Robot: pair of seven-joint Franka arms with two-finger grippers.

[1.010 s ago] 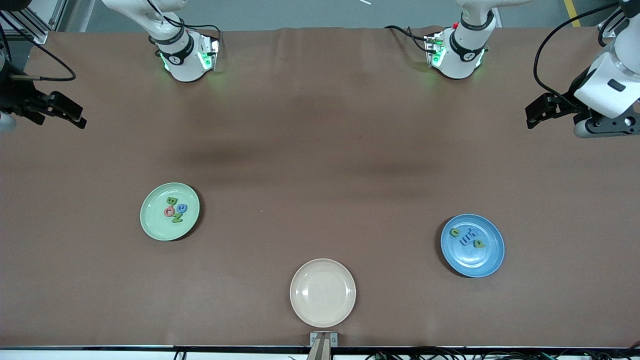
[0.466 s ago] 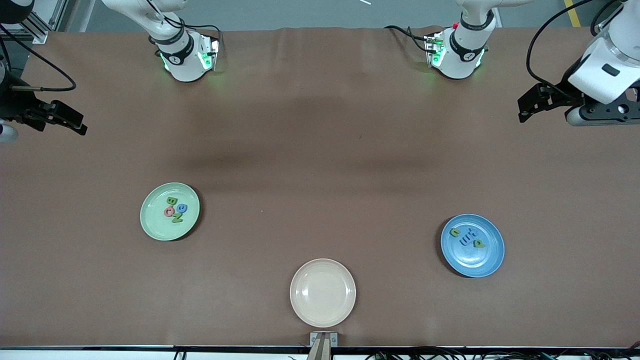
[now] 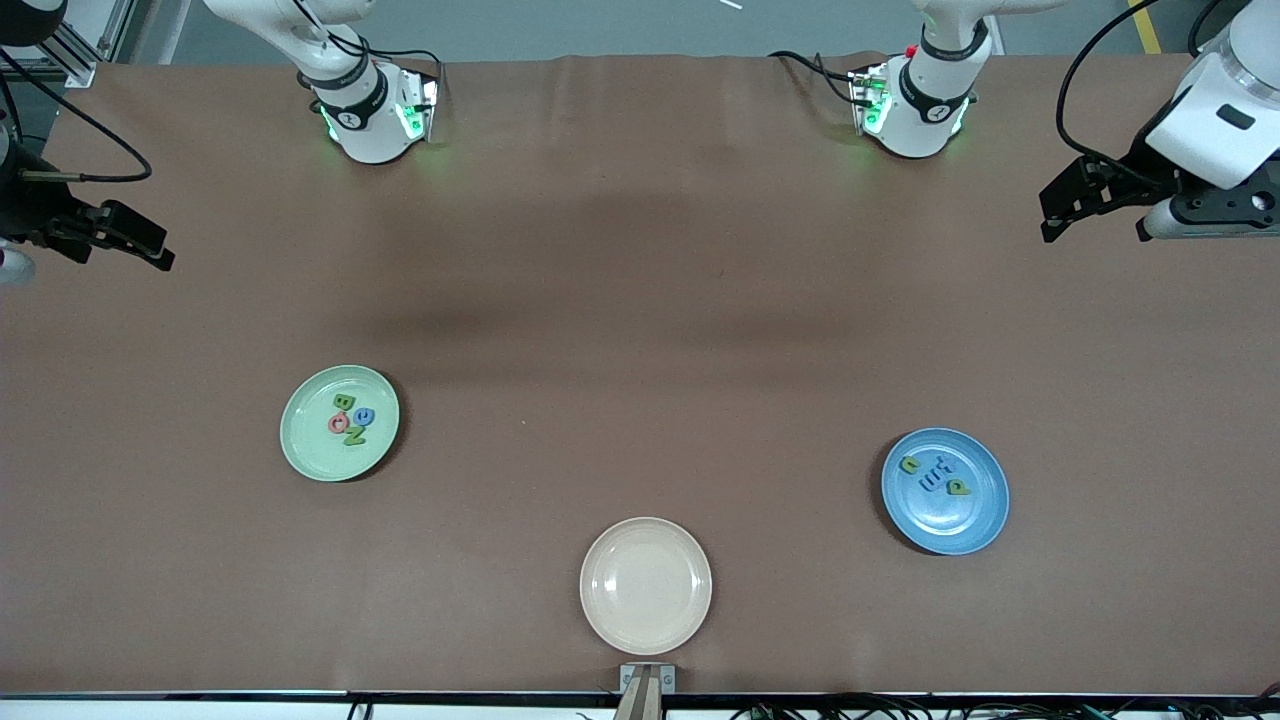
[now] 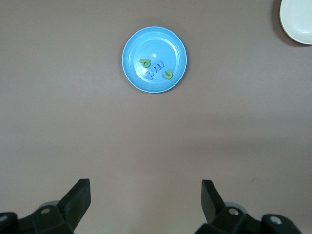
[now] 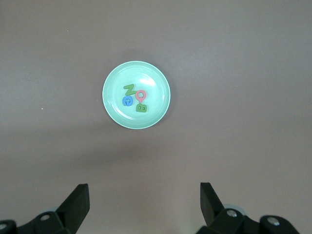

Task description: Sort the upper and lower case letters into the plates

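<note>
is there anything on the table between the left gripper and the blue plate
Nothing visible. The left gripper, open, hangs over bare table toward the left arm's end, and only brown cloth shows between it and the blue plate.

My arms drawing back to the table's ends

My left gripper [image 3: 1058,205] has lifted and swung away from the front camera over the left arm's end of the table, fingers [image 4: 78,195] spread wide. My right gripper [image 3: 150,245] has shifted only slightly over its own end, mostly in the first half-second, jaws apart as well.
</note>
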